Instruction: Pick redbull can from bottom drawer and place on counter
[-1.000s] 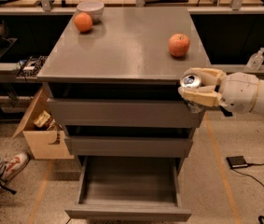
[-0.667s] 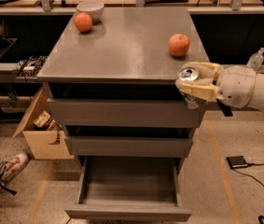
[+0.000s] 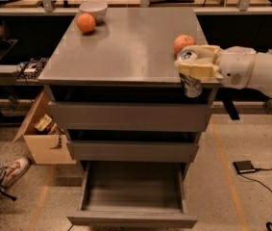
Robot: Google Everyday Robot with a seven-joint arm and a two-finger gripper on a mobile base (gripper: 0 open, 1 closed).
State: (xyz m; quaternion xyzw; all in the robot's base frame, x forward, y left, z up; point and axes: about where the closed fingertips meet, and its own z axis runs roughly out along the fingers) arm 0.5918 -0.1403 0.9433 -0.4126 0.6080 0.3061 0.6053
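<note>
My gripper [image 3: 193,66] is shut on the redbull can [image 3: 191,84], a slim silvery can with a shiny top rim. It holds the can upright at the counter's front right edge, its top above the surface and its base below the rim. The counter [image 3: 126,47] is the flat grey top of the drawer cabinet. The bottom drawer [image 3: 131,192] is pulled open below, and nothing shows inside it. The white arm comes in from the right.
An orange fruit [image 3: 183,43] sits on the counter just behind the gripper. Another orange fruit [image 3: 85,23] and a white bowl [image 3: 93,10] are at the back left. A cardboard box [image 3: 43,134] stands left of the cabinet. A person's shoe [image 3: 10,171] is at the lower left.
My gripper has lifted the can higher and moved it left toward the counter's front right edge. The fruits and the open drawer have not moved.
</note>
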